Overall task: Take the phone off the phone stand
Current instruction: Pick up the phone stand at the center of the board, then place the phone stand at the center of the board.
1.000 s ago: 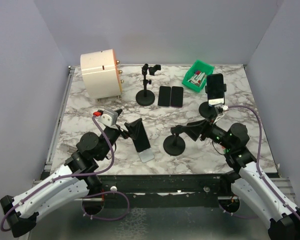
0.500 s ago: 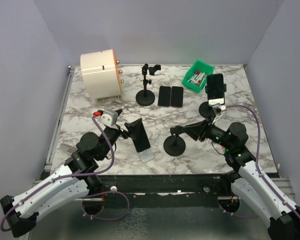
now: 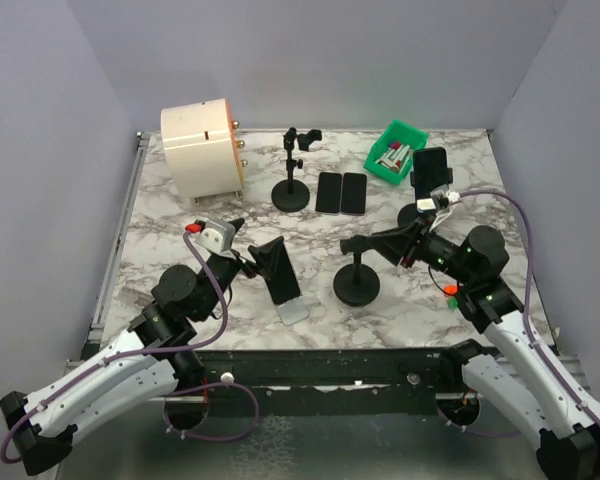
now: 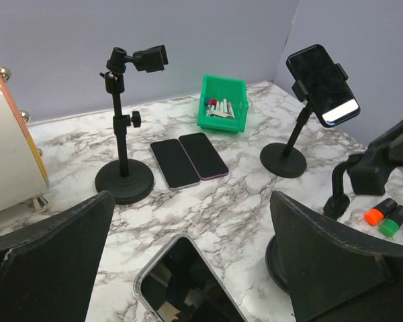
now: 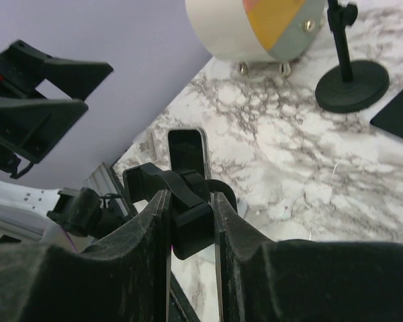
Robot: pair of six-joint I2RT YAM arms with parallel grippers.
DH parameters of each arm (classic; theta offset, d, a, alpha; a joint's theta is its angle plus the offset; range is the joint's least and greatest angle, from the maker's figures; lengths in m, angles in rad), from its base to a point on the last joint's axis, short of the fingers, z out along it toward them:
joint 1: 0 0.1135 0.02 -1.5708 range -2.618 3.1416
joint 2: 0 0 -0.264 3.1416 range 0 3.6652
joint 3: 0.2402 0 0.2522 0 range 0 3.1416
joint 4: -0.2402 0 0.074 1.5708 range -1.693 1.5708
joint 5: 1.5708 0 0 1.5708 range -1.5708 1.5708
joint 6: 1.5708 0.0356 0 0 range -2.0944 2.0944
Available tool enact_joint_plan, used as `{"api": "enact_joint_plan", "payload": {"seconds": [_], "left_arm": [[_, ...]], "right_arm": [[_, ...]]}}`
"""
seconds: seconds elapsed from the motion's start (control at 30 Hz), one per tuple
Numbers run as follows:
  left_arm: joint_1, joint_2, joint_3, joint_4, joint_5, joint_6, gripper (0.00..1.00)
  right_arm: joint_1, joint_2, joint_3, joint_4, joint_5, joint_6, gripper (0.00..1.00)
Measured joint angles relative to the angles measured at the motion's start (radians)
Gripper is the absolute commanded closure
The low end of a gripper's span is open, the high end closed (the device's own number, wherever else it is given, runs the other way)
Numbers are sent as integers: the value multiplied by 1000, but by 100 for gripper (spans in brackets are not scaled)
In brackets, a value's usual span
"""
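Observation:
A black phone (image 3: 280, 276) in a clear case lies flat on the marble, seen close in the left wrist view (image 4: 188, 285). My left gripper (image 3: 252, 258) is open, its fingers high above the table and the phone, without touching it. Right of it stands an empty black phone stand (image 3: 357, 284). My right gripper (image 5: 191, 201) is shut on this stand's clamp head (image 5: 190, 218). Another phone (image 3: 430, 174) sits clamped in a second stand (image 3: 417, 214) at the back right, also in the left wrist view (image 4: 322, 84).
A third, empty stand (image 3: 291, 192) is at the back centre, with two phones (image 3: 340, 193) flat beside it. A green bin (image 3: 395, 150) of pens and a white cylinder (image 3: 202, 147) sit along the back. Orange and green markers (image 4: 384, 213) lie by the right arm.
My right jaws have closed onto the stand's clamp head, and the stand has shifted slightly to the right. The left arm and the flat phone have not moved.

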Motion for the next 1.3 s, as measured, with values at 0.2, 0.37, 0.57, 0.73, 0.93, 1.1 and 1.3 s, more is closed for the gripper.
{"api": "enact_joint_plan", "payload": {"seconds": [0.2,0.37,0.57,0.73,0.93,1.1,1.3], "left_arm": [[0,-15,0,0,0,0,1],[0,-31,0,0,-3,0,1],[0,-62,-3,4,-18,0,1],[0,-76,-9,8,-30,0,1],[0,-90,-9,10,-38,0,1],[0,-96,-9,11,-40,0,1],[0,-96,-9,11,-41,0,1]], "right_arm": [[0,108,132,76,60,-13,99],[0,277,185,225,82,-6,99],[5,525,253,395,78,29,99],[58,684,348,460,82,17,99],[120,806,418,541,93,8,99],[147,912,463,591,94,10,99],[174,1022,530,625,93,25,99]]}}
